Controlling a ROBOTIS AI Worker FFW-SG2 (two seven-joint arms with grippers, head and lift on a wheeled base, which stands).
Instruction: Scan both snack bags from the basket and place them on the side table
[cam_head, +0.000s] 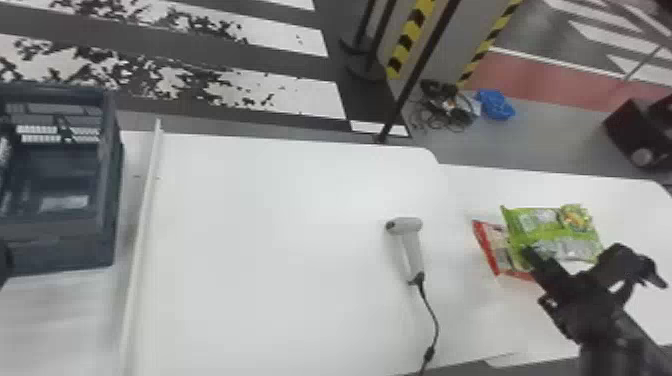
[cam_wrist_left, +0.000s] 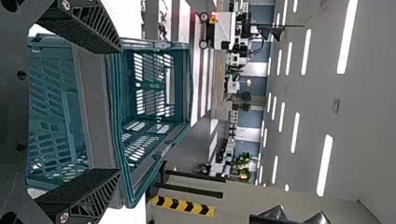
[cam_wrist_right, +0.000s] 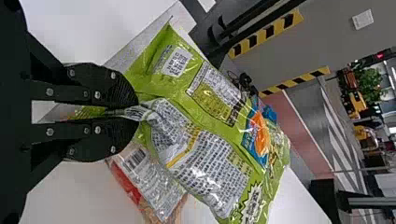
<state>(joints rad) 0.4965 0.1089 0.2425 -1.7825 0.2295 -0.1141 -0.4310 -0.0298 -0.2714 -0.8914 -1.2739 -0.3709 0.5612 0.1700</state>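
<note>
Right gripper (cam_wrist_right: 136, 112) is closed on a gathered fold of the green snack bag (cam_wrist_right: 205, 158), over the side table (cam_head: 630, 205). Red snack bag (cam_head: 487, 245) is on that table, partly covered by the green one in the head view; can't tell if they touch. Looks like the last placement, maybe just the release left. Main risk: letting go here drops green on top of red, and slick film on a lumpy bag could slide or tip it. Lower first, or shift slightly off red. Second: only crinkled film is pinched, so the load hangs off-centre; it could twist or slip out early. Third: film may cling to the pads on opening, and a quick retreat would drag green along and nudge red with it. Barcode scanner (cam_head: 412, 250) lies on the main table (cam_head: 280, 250); a low swing back could snag its cable (cam_head: 436, 317). Can't confirm from here that green was scanned. Left gripper (cam_wrist_left: 120, 112) has its fingers spread at the basket (cam_wrist_left: 95, 112); closing or sweeping there could shove it.
</note>
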